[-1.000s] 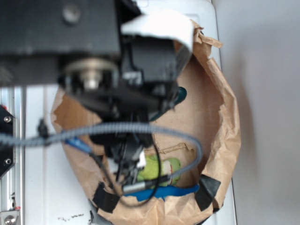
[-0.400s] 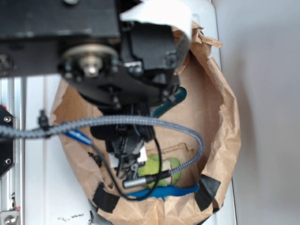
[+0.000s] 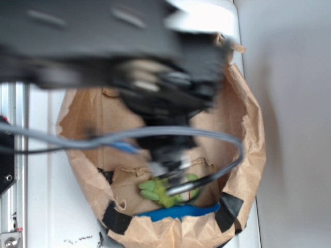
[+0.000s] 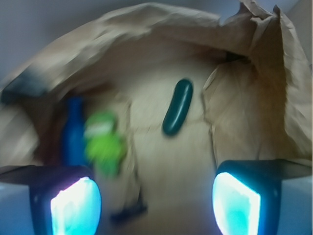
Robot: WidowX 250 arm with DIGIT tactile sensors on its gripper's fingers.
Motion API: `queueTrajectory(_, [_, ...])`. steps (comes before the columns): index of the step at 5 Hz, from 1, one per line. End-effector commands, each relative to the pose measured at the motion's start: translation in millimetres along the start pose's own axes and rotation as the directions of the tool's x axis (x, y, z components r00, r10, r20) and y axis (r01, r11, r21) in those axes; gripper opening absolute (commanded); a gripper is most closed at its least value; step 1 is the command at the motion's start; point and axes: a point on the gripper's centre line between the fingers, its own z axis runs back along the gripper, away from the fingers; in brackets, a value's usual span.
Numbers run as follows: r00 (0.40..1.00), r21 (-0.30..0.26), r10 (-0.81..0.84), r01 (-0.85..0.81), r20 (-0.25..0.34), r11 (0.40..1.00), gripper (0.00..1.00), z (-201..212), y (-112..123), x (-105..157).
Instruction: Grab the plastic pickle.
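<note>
Spread wide and empty, the black gripper (image 4: 156, 196) is showing its 2 glowing cyan-lit finger pads (image 4: 76, 205) at the bottom corners of the wrist view, with nothing between them. Ahead of it, the smooth dark green plastic pickle (image 4: 177, 106) is lying flat on the floor of the crumpled brown paper bag (image 4: 254, 107), well apart from both fingers and just left of a raised paper fold. Its long axis is running nearly up and down in the wrist view, leaning slightly so the upper end is tipping right and the lower end left. The exterior view is not showing it; the blurred arm is covering that part of the bag.

Judging by its gloss, it is looking hard, light and slippery, likely to squirt out of an off-centre pinch. The narrow middle, gripped across the short axis, seems the safest hold.

To the left, a fuzzy light green plush toy (image 4: 105, 144) is lying beside a blue plastic object (image 4: 73, 129).
</note>
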Motion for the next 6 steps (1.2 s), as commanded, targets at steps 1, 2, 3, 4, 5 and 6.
queueTrajectory(1, [0.993, -0.072, 0.119, -0.119, -0.004, 0.99, 1.0, -54, -11, 19])
queueTrajectory(2, [0.992, -0.035, 0.121, -0.12, 0.03, 0.992, 1.0, -77, 6, 19])
queueTrajectory(3, [0.99, -0.024, 0.134, -0.133, 0.035, 0.991, 1.0, -85, 19, 27])
queueTrajectory(4, [0.991, -0.022, 0.129, -0.128, 0.047, 0.992, 1.0, -102, 22, 34])
queueTrajectory(5, [0.991, 0.0, 0.119, -0.119, 0.061, 0.993, 0.0, -121, 15, 29])
queueTrajectory(6, [0.993, -0.006, 0.093, -0.093, 0.077, 0.996, 0.0, -122, 12, 21])
